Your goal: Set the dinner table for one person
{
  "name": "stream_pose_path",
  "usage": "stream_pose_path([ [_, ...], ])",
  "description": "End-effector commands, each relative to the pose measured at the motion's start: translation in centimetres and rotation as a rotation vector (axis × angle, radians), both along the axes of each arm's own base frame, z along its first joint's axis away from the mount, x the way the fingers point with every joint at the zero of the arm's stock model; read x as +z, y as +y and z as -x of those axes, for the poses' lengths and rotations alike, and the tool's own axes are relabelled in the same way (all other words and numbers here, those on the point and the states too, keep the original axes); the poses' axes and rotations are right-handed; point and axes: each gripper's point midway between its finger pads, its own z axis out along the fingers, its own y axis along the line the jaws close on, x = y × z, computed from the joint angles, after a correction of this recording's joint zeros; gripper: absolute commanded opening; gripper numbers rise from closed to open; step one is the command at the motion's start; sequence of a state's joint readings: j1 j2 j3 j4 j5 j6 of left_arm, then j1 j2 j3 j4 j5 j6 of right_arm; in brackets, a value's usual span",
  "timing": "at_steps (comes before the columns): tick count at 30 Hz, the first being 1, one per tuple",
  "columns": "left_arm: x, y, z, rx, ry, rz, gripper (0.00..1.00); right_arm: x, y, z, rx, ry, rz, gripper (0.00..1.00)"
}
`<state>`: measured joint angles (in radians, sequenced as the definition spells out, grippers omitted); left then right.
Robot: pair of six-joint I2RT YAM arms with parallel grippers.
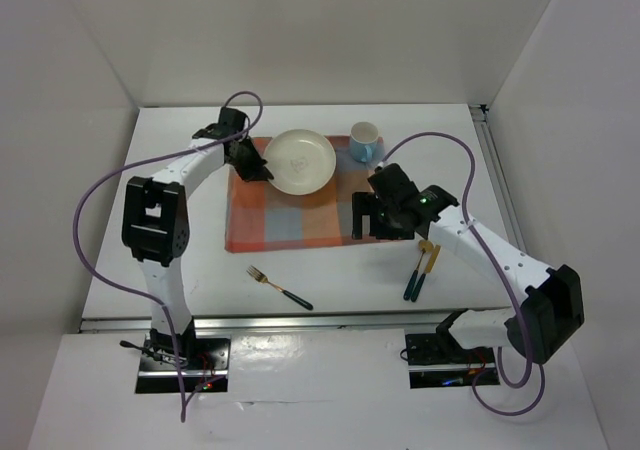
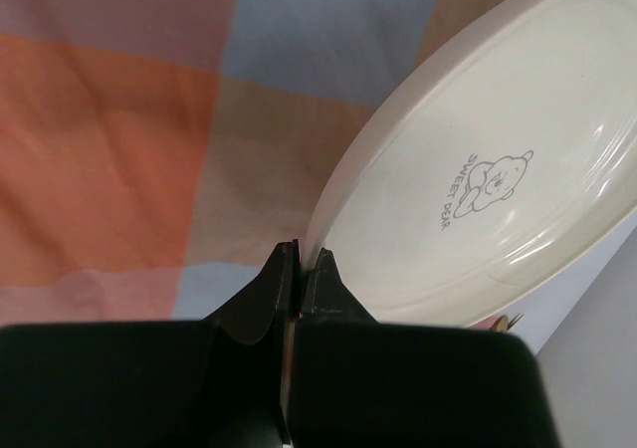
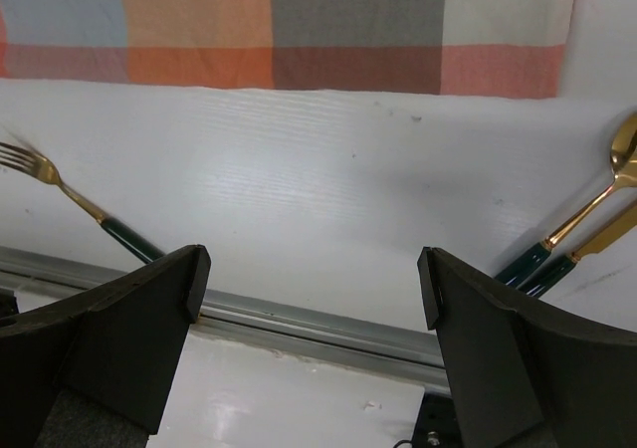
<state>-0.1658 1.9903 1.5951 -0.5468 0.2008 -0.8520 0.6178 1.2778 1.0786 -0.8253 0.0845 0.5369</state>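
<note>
The counter (image 1: 180,270) carries a checked cloth (image 1: 285,225), with the plate (image 1: 300,162) at its 12 o'clock end in the top view. The left tool (image 2: 299,261) is clenched on the plate's 9 o'clock rim, so centring it likely means dragging toward 6 o'clock. The right tool (image 3: 314,269) hangs released, with the spoon (image 3: 624,144) at its 4 o'clock.

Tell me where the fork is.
In the top view the fork lies on the bare table just in front of the cloth, left of centre, well apart from the spoon and knife at right.
</note>
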Motion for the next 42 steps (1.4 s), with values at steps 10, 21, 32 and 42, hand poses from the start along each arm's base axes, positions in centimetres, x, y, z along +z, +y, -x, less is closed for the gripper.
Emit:
stream_pose_path([
  [10, -2.6, -3.6, 0.9, -0.131, 0.046, -0.002, 0.12, -0.3, -0.9, 0.6, -0.042, 0.025, 0.036, 1.0],
  [21, 1.8, -3.8, 2.7, -0.19, -0.001, -0.117, 0.84, 0.1, 1.8, 0.1, 0.074, -0.016, 0.042, 1.0],
  [32, 17.3, 5.9, 7.5, 0.072, -0.29, -0.232, 0.8, -4.2, 16.5, 6.0, 0.678, -0.132, 0.061, 0.98],
  [42, 21.0, 9.7, 10.2, 0.141, -0.356, -0.222, 0.79, -9.1, 20.7, 9.8, 0.89, -0.071, 0.091, 0.79],
])
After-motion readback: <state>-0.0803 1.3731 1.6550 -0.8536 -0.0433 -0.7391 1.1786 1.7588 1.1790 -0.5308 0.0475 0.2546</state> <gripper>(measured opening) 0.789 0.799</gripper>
